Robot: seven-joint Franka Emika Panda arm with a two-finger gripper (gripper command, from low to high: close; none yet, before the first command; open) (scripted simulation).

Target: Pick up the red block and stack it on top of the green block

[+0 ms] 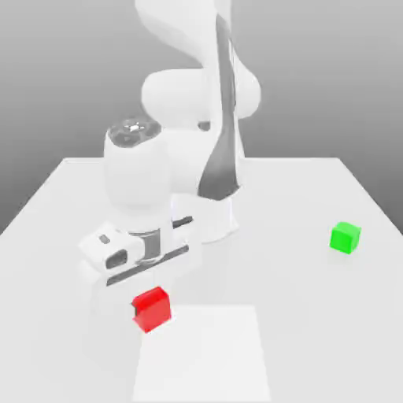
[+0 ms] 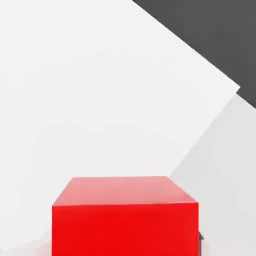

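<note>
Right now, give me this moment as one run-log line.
phase: grasp | gripper: shut on red block | green block: apart, exterior view's right, on table | stack: not done

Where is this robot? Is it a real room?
Probably a computer-made test scene, not a real room: a plain white table, blank grey background, and just a red block and green block by the white arm.

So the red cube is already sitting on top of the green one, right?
No. In the exterior view the red cube lies under the arm's gripper, and the green cube stands alone, far toward that view's right. They are not stacked.
</note>
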